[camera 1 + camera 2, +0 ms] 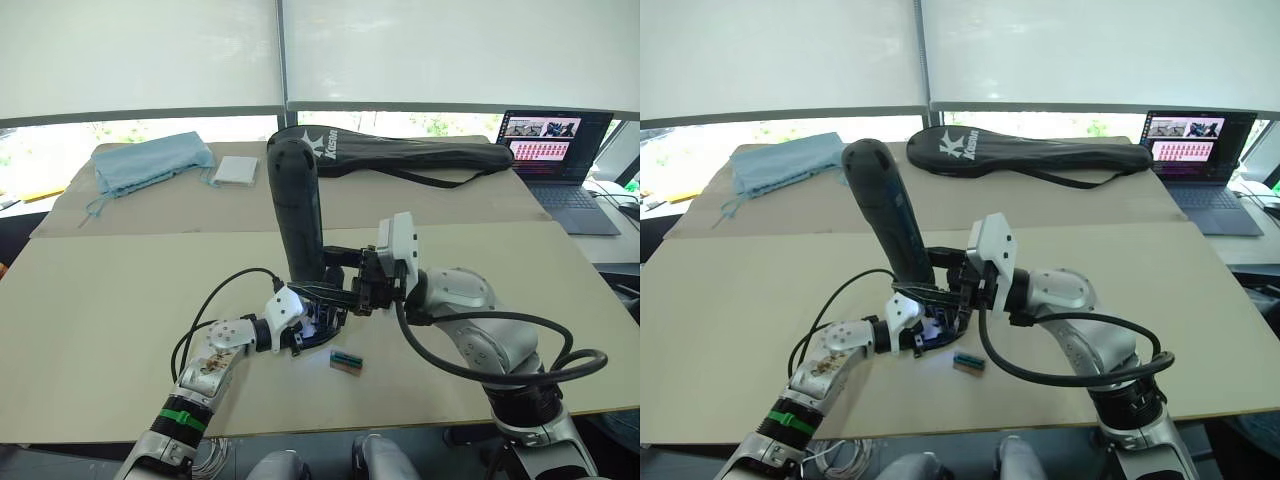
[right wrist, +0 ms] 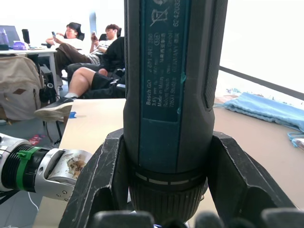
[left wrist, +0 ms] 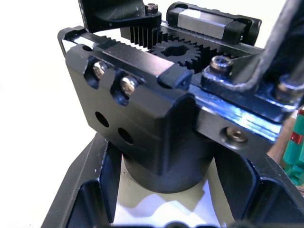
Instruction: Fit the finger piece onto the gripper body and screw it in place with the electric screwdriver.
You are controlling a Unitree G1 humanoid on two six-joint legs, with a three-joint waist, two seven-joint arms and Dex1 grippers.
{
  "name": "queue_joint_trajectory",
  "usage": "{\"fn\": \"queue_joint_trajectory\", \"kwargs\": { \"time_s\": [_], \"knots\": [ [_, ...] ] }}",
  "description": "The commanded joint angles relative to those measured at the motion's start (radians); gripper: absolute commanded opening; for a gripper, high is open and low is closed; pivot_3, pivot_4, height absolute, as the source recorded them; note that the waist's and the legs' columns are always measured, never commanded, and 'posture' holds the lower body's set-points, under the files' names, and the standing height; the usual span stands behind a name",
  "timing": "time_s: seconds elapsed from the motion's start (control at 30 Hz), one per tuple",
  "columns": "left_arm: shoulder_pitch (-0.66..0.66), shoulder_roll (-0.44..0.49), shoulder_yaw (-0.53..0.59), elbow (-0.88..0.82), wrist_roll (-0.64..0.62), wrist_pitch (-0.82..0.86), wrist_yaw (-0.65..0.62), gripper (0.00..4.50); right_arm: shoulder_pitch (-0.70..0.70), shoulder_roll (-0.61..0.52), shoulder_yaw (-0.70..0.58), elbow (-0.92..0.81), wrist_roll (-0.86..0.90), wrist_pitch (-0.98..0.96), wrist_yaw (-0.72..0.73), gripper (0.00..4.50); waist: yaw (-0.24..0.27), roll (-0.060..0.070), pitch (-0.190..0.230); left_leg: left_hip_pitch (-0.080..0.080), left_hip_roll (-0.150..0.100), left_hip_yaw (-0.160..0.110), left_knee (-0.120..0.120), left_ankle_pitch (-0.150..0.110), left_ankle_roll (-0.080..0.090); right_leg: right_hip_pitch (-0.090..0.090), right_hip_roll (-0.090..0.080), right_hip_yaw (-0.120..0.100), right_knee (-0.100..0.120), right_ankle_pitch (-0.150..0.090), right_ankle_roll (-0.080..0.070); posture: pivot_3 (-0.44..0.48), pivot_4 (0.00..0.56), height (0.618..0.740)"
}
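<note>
The electric screwdriver (image 1: pixel 298 210) stands nearly upright, rounded end up, with my right gripper (image 1: pixel 335 272) shut around its lower barrel. In the right wrist view its barrel (image 2: pixel 171 95) fills the space between both fingers (image 2: pixel 99 180). Its bit is hidden behind the gripper body (image 1: pixel 325 302), a black block at mid-table directly beneath the tool. My left gripper (image 1: pixel 308 328) is shut on that block from the left. Seen from the left wrist, the gripper body (image 3: pixel 142 118) shows two screw heads, two empty holes and gear teeth. I cannot tell the finger piece apart from it.
A small green-brown box (image 1: pixel 346 361) lies just in front of the block. At the back are a black racket bag (image 1: pixel 400 155), a blue cloth (image 1: pixel 150 160), a white pad (image 1: pixel 237 170) and an open laptop (image 1: pixel 555 150). Seated people (image 2: pixel 90 52) show in the background.
</note>
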Motion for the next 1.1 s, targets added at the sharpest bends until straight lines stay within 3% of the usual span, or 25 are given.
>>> {"fn": "queue_joint_trajectory", "kwargs": {
  "time_s": [0.03,0.47,0.6,0.67,0.8,0.9,1.0,1.1],
  "knots": [
    [0.017,0.017,-0.010,0.029,0.024,0.018,0.005,2.31,-0.009,0.011,-0.059,-0.044,0.076,-0.036,0.044,1.90,0.000,0.000,0.001,0.000,0.000,0.000,0.000,0.000,0.000,-0.001,0.000,0.000,0.000,0.000,0.000,0.000,0.150,0.740],
    [0.018,0.009,-0.005,0.065,0.030,0.004,0.032,2.31,-0.057,0.009,-0.124,-0.107,0.186,-0.017,0.072,1.90,0.002,0.000,0.001,-0.001,0.000,0.000,0.000,0.000,0.000,-0.001,0.000,0.000,0.000,0.000,0.000,0.000,0.150,0.740],
    [0.021,0.006,0.011,0.064,0.025,-0.002,0.056,4.26,-0.064,-0.021,-0.149,-0.137,0.231,0.006,0.074,1.90,0.003,0.000,0.001,-0.001,0.000,0.000,0.000,0.000,0.000,-0.001,0.000,0.000,0.000,0.000,0.000,0.000,0.150,0.740],
    [0.038,0.018,0.019,0.051,0.023,-0.027,0.056,4.43,-0.059,-0.054,-0.175,-0.170,0.271,0.026,0.071,1.90,0.003,0.000,0.002,-0.002,0.000,0.000,0.000,0.000,0.000,-0.001,0.000,0.000,0.000,0.000,0.000,0.000,0.150,0.740],
    [0.128,0.087,0.097,-0.061,-0.048,-0.032,0.020,4.43,-0.114,-0.179,-0.281,-0.245,0.469,0.147,-0.009,1.90,-0.010,0.000,0.003,-0.002,0.000,0.000,-0.002,0.000,0.000,-0.002,0.000,0.001,-0.001,0.000,0.000,0.000,0.150,0.740],
    [0.212,0.182,0.196,-0.139,-0.146,-0.002,-0.049,4.43,-0.119,-0.344,-0.422,-0.229,0.652,0.258,-0.070,1.90,-0.015,0.001,0.005,-0.001,0.001,0.000,-0.008,0.001,-0.001,-0.003,0.000,0.001,-0.003,0.000,-0.001,0.000,0.150,0.740],
    [0.258,0.275,0.304,-0.150,-0.254,0.000,-0.149,4.43,-0.046,-0.536,-0.576,-0.140,0.779,0.380,-0.059,1.90,-0.005,0.000,0.007,-0.002,0.002,0.000,-0.013,0.001,-0.001,-0.004,0.000,-0.001,-0.006,-0.001,-0.003,0.000,0.150,0.740],
    [0.286,0.339,0.398,-0.160,-0.381,0.007,-0.284,4.43,0.064,-0.685,-0.668,-0.050,0.742,0.455,0.044,1.90,0.009,0.000,0.010,-0.002,0.003,0.001,-0.012,0.000,0.001,-0.003,-0.001,-0.002,-0.008,-0.001,-0.003,0.000,0.150,0.740]
  ]
}}
